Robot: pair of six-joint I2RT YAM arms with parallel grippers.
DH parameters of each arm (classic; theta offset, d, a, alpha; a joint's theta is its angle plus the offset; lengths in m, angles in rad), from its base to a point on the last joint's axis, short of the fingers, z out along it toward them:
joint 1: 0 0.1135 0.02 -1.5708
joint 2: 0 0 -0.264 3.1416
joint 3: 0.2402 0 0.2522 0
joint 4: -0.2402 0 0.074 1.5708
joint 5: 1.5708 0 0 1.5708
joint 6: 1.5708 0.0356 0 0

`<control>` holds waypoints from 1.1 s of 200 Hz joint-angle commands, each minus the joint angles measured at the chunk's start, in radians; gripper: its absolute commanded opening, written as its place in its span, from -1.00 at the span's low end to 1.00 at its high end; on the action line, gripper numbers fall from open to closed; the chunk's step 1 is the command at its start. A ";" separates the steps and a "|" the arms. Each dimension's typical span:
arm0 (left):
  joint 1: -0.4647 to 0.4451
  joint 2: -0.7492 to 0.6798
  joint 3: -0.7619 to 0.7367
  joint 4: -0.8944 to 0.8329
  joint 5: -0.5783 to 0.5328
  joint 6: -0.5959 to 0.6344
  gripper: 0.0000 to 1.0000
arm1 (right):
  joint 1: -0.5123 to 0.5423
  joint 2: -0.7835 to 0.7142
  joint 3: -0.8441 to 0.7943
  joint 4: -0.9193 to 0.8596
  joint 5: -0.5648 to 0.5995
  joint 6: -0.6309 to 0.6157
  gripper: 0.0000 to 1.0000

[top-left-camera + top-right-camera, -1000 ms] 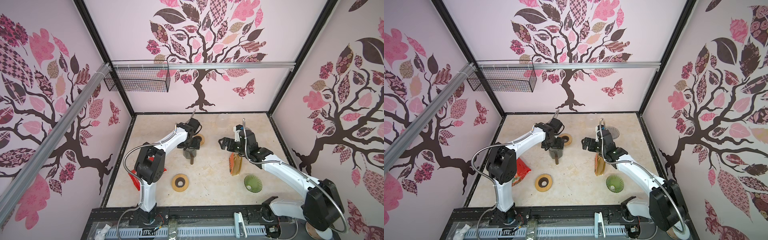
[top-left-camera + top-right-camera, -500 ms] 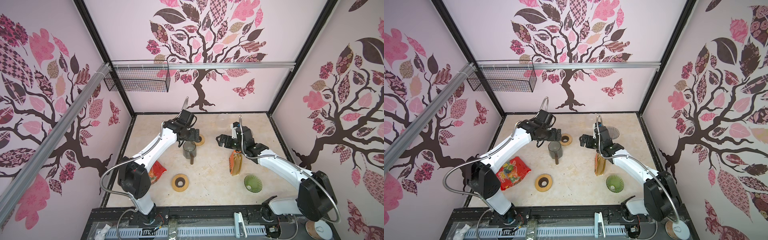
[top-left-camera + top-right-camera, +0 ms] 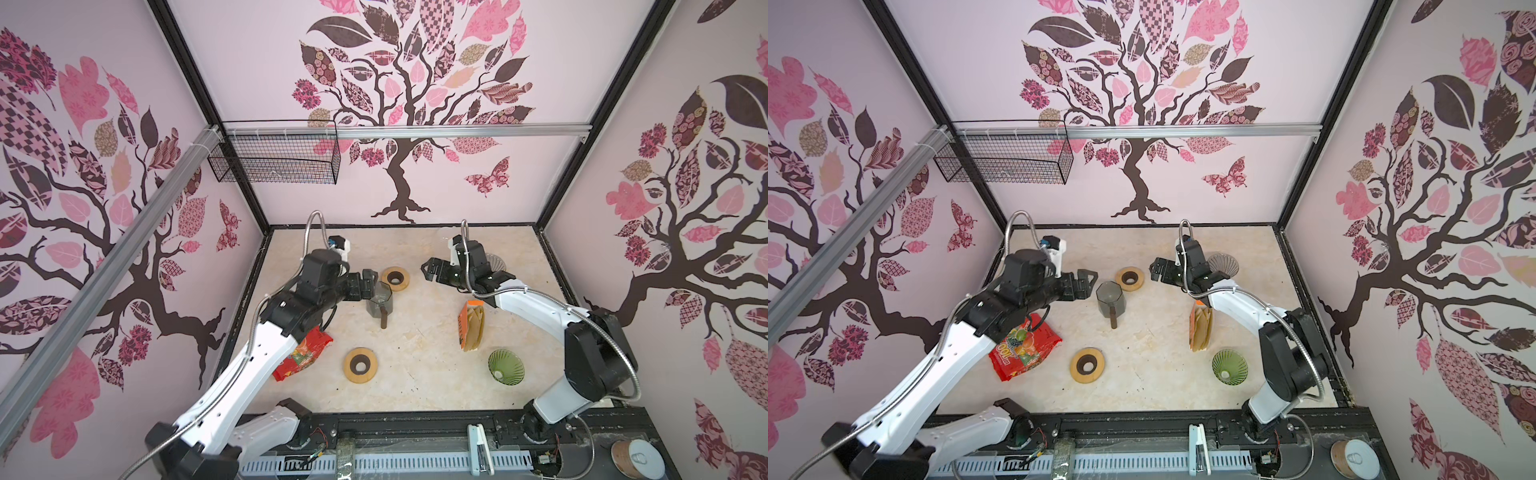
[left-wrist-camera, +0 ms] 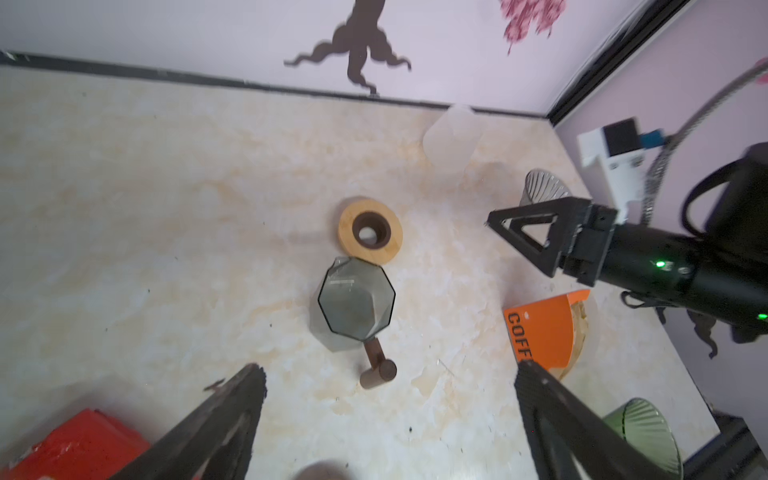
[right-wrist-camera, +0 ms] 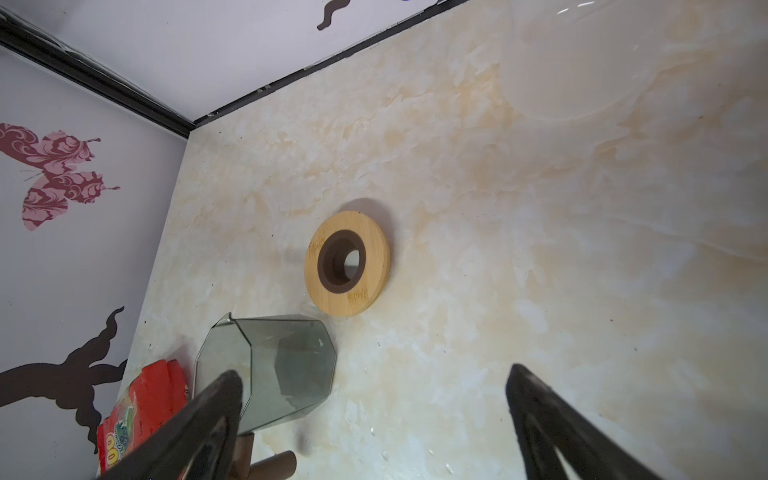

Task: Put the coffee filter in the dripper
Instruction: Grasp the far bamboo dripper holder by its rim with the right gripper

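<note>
Left tool and right tool open, empty, not yet at the filter pack. Could pull several out together, or tip the green dripper.

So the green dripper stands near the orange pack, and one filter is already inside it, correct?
Not quite. The green dripper does stand near the orange pack, but it is empty: both top views show only its bare ribbed inside. The filters are in the pack.
</note>
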State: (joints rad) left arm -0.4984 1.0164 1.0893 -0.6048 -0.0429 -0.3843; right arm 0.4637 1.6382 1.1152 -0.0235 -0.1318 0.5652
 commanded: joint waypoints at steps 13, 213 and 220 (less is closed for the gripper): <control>-0.001 -0.215 -0.256 0.248 -0.059 0.037 0.92 | 0.001 0.130 0.085 0.048 -0.065 0.053 1.00; -0.009 -0.240 -0.376 0.422 0.127 0.003 0.94 | 0.003 0.479 0.149 0.342 -0.289 0.158 0.39; -0.008 -0.239 -0.376 0.425 0.133 0.001 0.94 | 0.003 0.490 0.154 0.345 -0.295 0.164 0.33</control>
State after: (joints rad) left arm -0.5064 0.7753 0.7017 -0.2176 0.0620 -0.3725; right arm 0.4637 2.0727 1.2076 0.2626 -0.3874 0.7029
